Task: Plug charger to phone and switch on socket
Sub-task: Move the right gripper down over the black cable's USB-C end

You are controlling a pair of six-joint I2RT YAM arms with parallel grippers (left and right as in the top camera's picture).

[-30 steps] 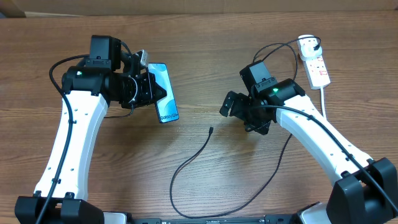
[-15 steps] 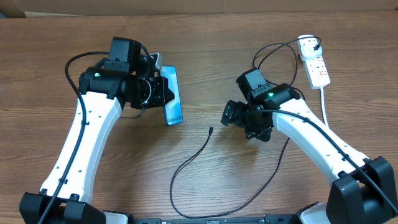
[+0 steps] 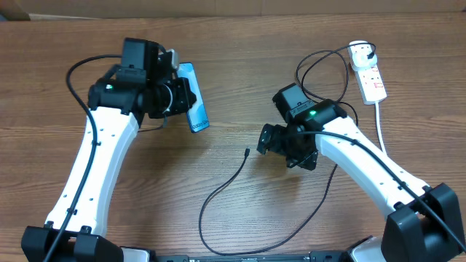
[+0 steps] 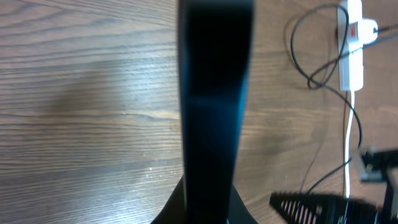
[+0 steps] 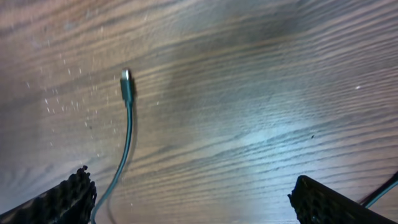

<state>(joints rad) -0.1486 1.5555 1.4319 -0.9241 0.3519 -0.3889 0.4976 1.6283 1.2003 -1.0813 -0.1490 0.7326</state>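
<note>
The left tool (image 3: 183, 100) is pinched on the phone (image 3: 195, 109), holding it tilted at about 10 o'clock on the counter (image 3: 240, 51). The right tool (image 3: 266, 140) has its fingers (image 5: 62, 202) spread wide and holds nothing. It hangs near the centre, with the charger's connector tip (image 3: 247, 152) lying just beside it at its 8 o'clock. The socket (image 3: 372, 80) lies at 2 o'clock with the white plug (image 3: 360, 52) at its far end.
</note>
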